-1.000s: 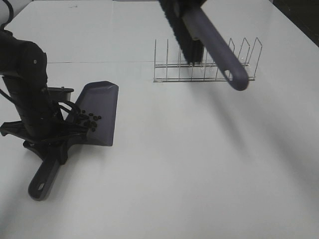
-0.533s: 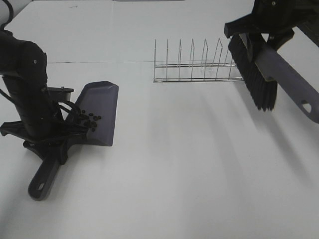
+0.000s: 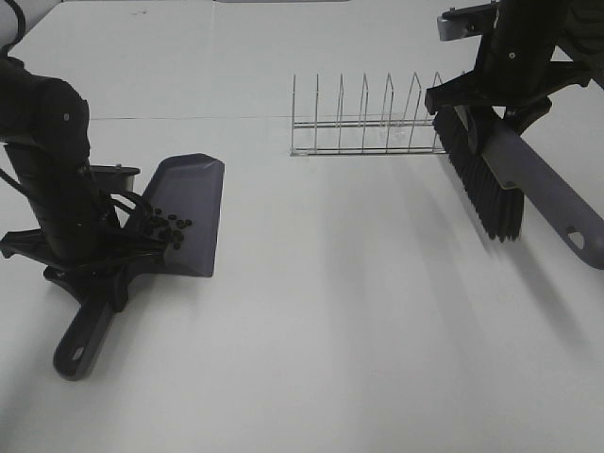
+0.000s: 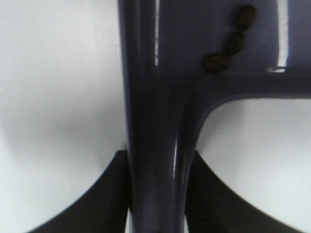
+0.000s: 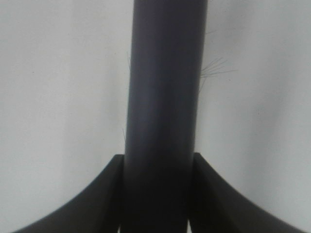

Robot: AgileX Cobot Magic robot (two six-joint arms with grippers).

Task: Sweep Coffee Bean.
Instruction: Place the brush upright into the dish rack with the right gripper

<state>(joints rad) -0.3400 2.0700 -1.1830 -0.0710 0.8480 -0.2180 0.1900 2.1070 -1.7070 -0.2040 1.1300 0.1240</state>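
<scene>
A dark purple-grey dustpan [image 3: 189, 212] lies on the white table at the left, with the coffee beans [image 3: 170, 226] clustered in its pan. My left gripper [image 3: 102, 269] is shut on the dustpan's handle [image 4: 155, 145]; three beans [image 4: 232, 41] show in the left wrist view. My right gripper [image 3: 486, 104] is shut on the purple brush handle [image 5: 163, 107] and holds the brush [image 3: 481, 184], black bristles down, in the air at the right, beside the wire rack's right end.
A wire dish rack [image 3: 368, 127] stands at the back centre of the white table [image 3: 340, 311]. The brush handle's free end [image 3: 580, 236] sticks out toward the right edge.
My right arm swung the brush from the top centre over to the right and lowered it slightly by the rack's end. The left arm, dustpan and beans have not moved.
</scene>
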